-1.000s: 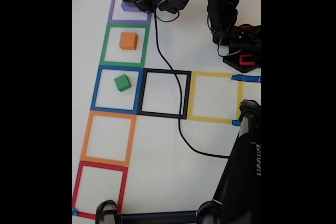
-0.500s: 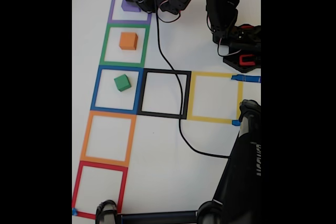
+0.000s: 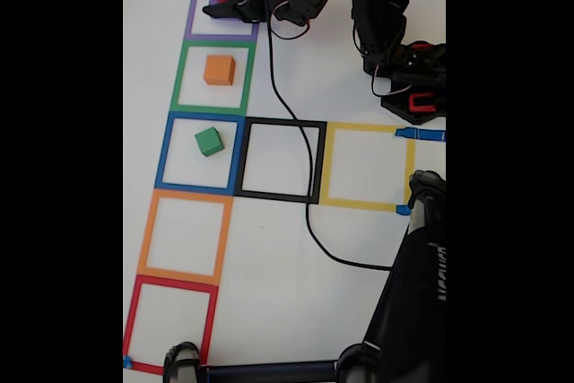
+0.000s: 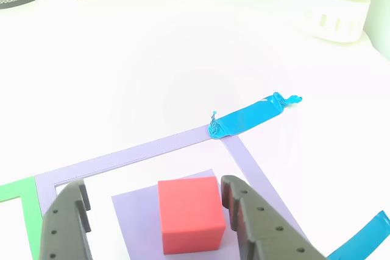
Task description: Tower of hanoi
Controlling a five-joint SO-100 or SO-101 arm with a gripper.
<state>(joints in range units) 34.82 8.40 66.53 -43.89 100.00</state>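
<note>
- Other view: the hand [image 4: 152,211] had lowered, its jaws apart either side of the red cube [image 4: 190,214].
- Red cube sat atop the purple cube [image 4: 137,220], released.

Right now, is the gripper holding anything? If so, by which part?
Cannot tell for sure. The gripper straddles the red cube sitting on the purple cube; the fingers flank its side faces, with a gap apparently showing only on the left side, so probably no grip yet.

Smallest cube [image 4: 190,212] sits on biggest cube [image 4: 135,217] — pincer [image 4: 155,211] fingers flank it.
</note>
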